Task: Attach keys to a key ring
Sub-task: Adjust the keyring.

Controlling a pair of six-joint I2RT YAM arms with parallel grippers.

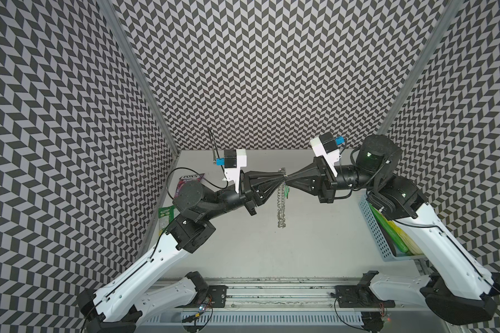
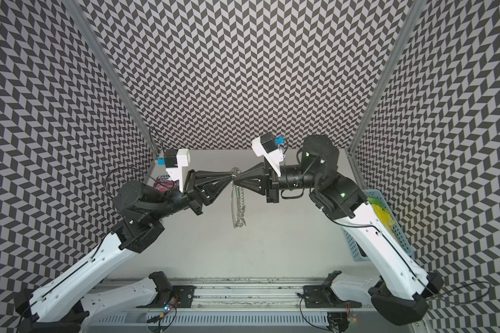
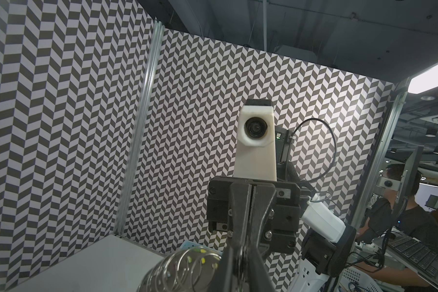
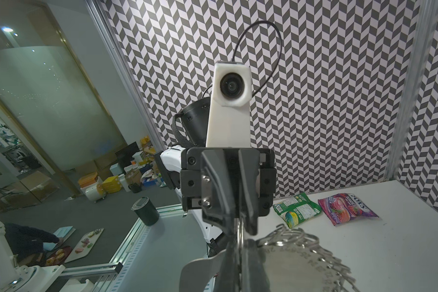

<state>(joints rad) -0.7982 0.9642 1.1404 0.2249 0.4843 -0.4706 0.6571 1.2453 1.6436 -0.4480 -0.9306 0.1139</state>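
Observation:
The key ring [image 1: 281, 207] [image 2: 238, 210], a gray plate fringed with wire rings, hangs edge-on above the table's middle. My two grippers meet at its upper end. My right gripper [image 1: 288, 180] [image 4: 239, 249] is shut on the plate's [image 4: 301, 265] edge. My left gripper [image 1: 281, 180] [image 3: 241, 263] faces it. Its fingers [image 4: 249, 217] stand slightly apart around a wire ring. A green tag of the keys [image 1: 286, 192] shows beside the plate just below the grippers. The silver key itself cannot be made out. Wire rings [image 3: 187, 265] fill the left wrist view's lower edge.
A blue perforated basket [image 1: 371, 222] with green and yellow things stands at the table's right edge under the right arm. A purple snack packet [image 4: 347, 208] and a green one [image 4: 297, 209] lie by the left wall. Patterned walls close three sides.

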